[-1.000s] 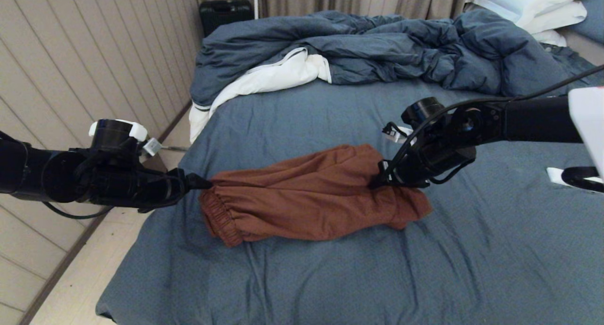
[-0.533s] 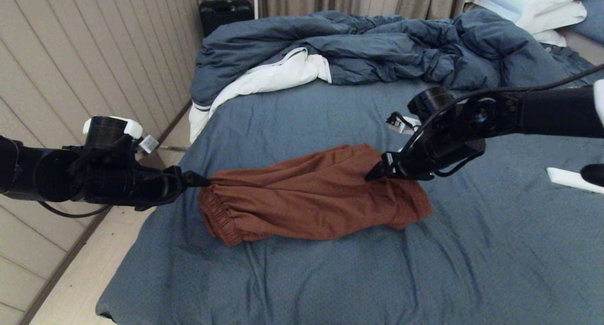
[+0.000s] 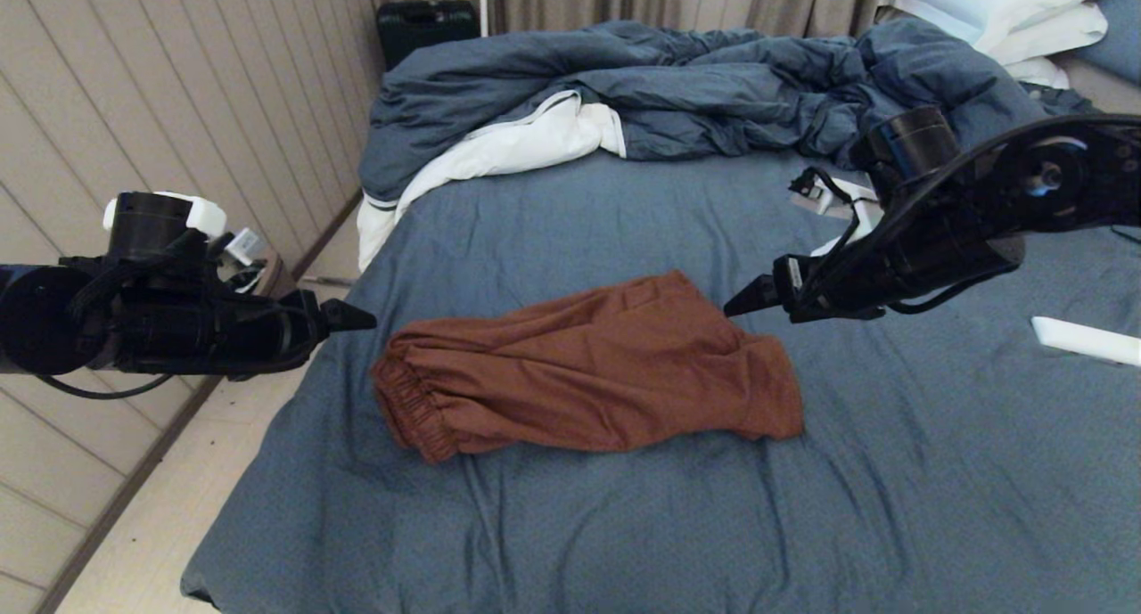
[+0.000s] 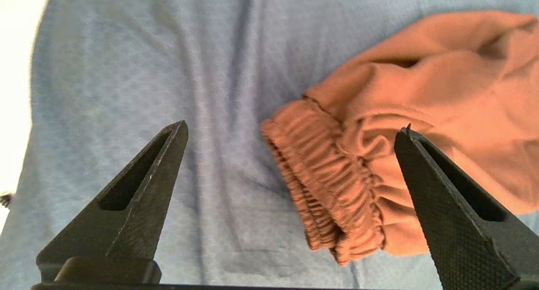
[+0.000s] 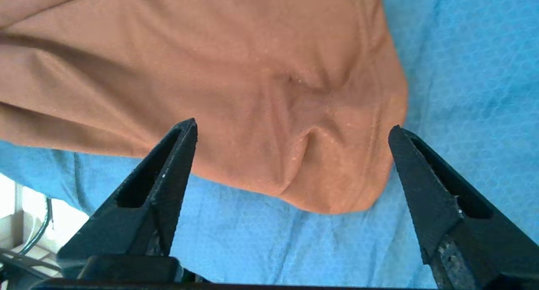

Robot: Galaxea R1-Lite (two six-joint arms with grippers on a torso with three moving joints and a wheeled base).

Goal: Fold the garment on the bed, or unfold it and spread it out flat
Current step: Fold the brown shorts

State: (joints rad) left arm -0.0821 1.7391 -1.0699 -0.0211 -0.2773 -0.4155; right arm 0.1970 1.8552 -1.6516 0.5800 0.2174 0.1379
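The garment [image 3: 588,382], rust-brown shorts, lies folded lengthwise on the slate-blue bed [image 3: 624,525], its gathered waistband [image 4: 337,197] at the left end. My left gripper [image 3: 352,315] hovers just left of the waistband, open and apart from the cloth. In the left wrist view the left gripper [image 4: 292,130] holds nothing. My right gripper [image 3: 744,307] is raised above the garment's far right corner, open and empty. The right wrist view looks down between the spread fingers of the right gripper [image 5: 292,128] at the garment [image 5: 236,79] lying below.
A rumpled blue duvet [image 3: 695,88] with white lining [image 3: 508,146] fills the far side of the bed. White pillows [image 3: 1007,8] lie at the back right. A white object [image 3: 1083,339] rests on the sheet at right. The bed's left edge drops to the floor [image 3: 151,525] along a panelled wall.
The right gripper has opened, let go of the garment's right end, and risen up and to the right. The left gripper has drawn back left off the waistband. The cloth has settled flat.
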